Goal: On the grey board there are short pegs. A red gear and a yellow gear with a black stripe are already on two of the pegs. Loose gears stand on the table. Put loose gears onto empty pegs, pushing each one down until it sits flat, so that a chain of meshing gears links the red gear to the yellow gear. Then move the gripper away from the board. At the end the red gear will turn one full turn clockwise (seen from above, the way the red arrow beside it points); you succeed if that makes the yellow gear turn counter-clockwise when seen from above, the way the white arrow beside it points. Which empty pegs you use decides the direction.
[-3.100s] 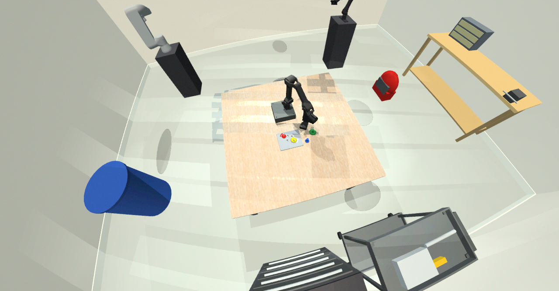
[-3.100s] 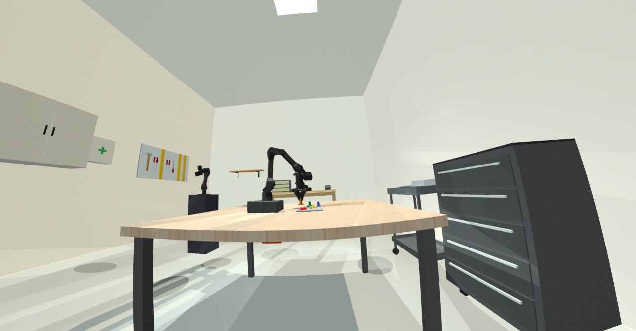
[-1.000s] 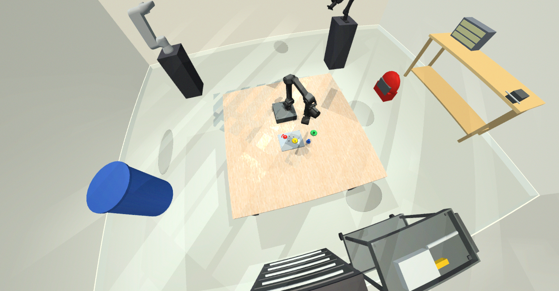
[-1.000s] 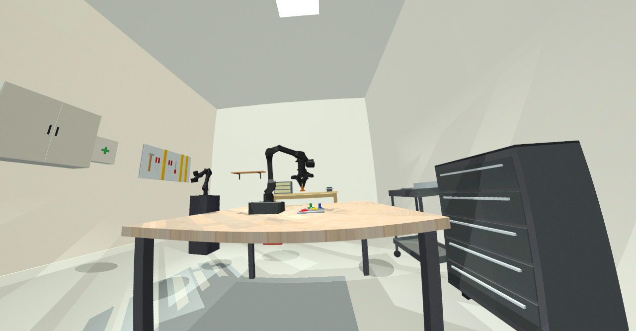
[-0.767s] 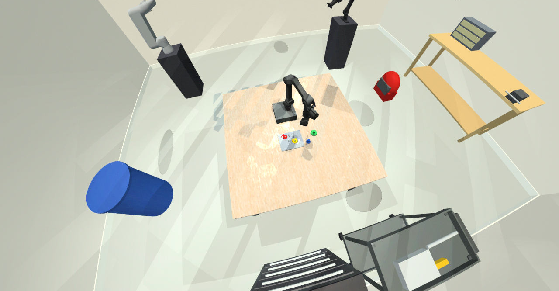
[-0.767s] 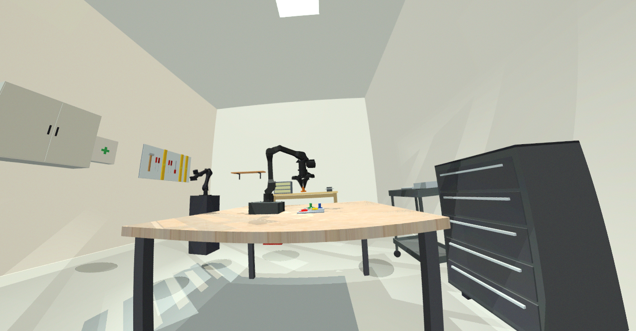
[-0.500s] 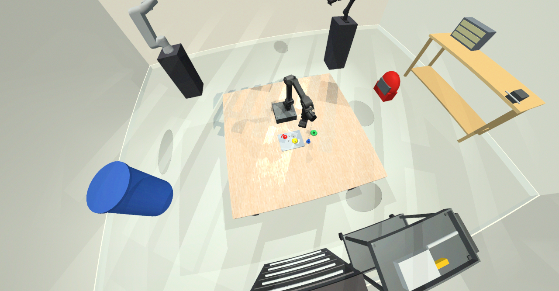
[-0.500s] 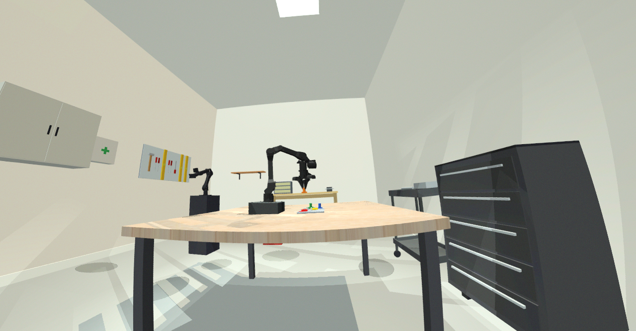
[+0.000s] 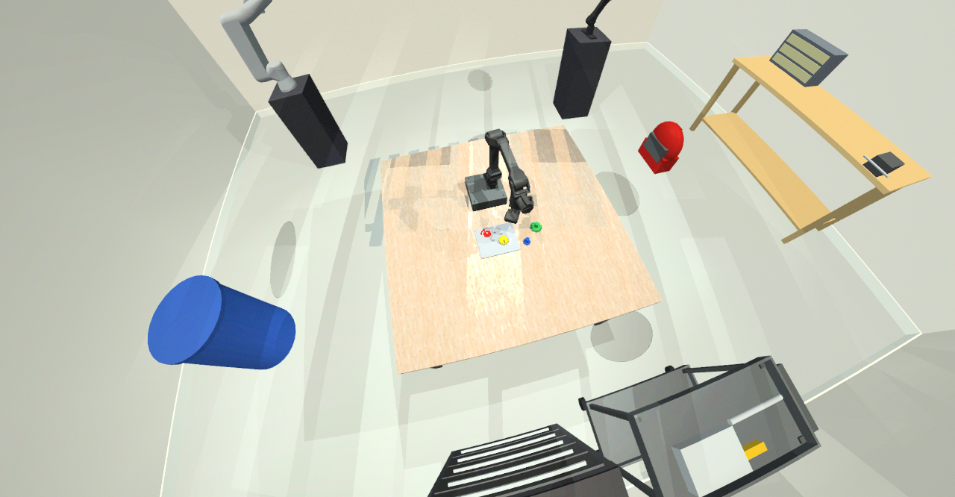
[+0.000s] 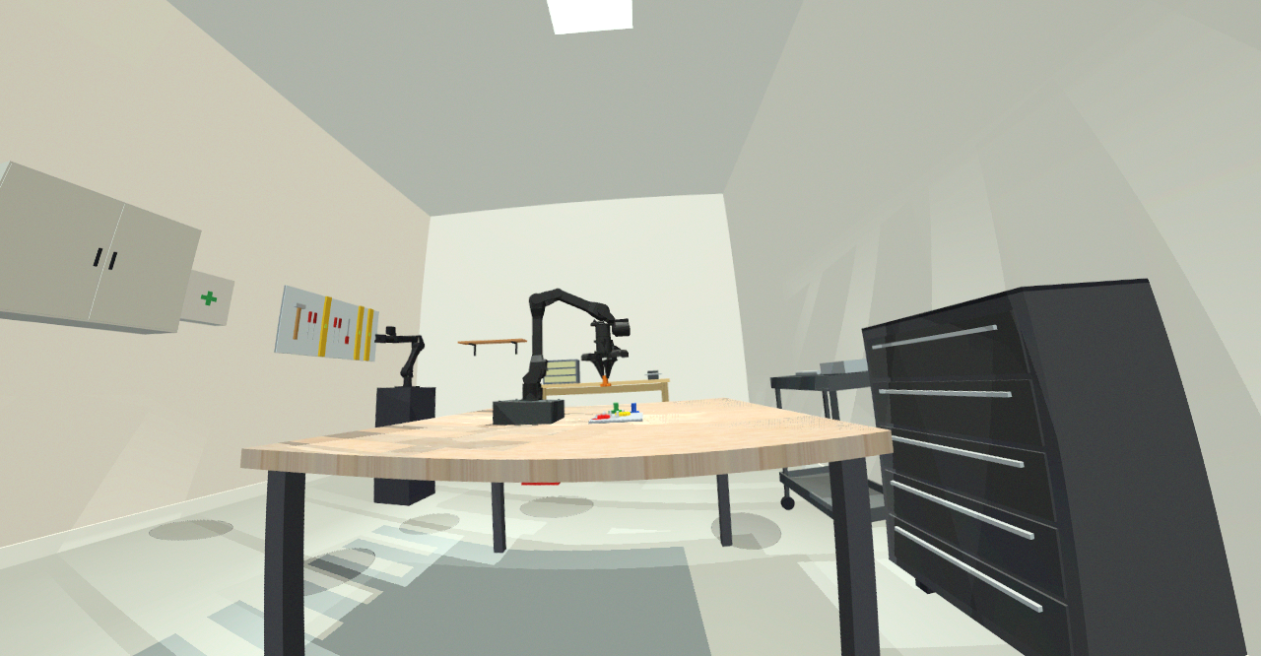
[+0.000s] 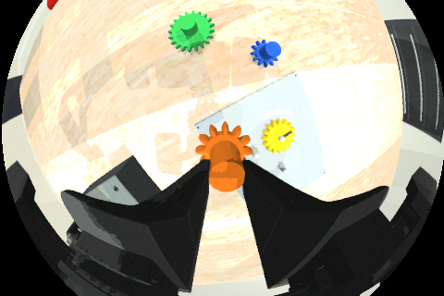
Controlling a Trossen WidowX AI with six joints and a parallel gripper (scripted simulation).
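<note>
My gripper (image 11: 226,166) (image 10: 605,377) is shut on the orange gear (image 11: 224,145) (image 10: 605,381) by its round handle and holds it well above the table. The grey board (image 11: 305,157) (image 9: 490,251) lies below. The yellow gear (image 11: 277,139) (image 9: 503,240) with its black stripe sits on the board. Two bare pegs show in the wrist view, one peg (image 11: 282,167) and another peg (image 11: 256,154). The red gear (image 9: 485,233) sits near the board's left side; the wrist view hides it. The green gear (image 11: 191,32) (image 9: 536,227) and the blue gear (image 11: 265,54) (image 9: 527,241) stand on the table beside the board.
The arm's dark base (image 9: 486,193) (image 10: 529,411) stands on the wooden table (image 9: 453,320) (image 10: 440,453), behind the board in the top view. The green and blue gears have upright handles. A blue bin (image 9: 220,324) and a dark drawer cabinet (image 10: 961,423) stand off the table.
</note>
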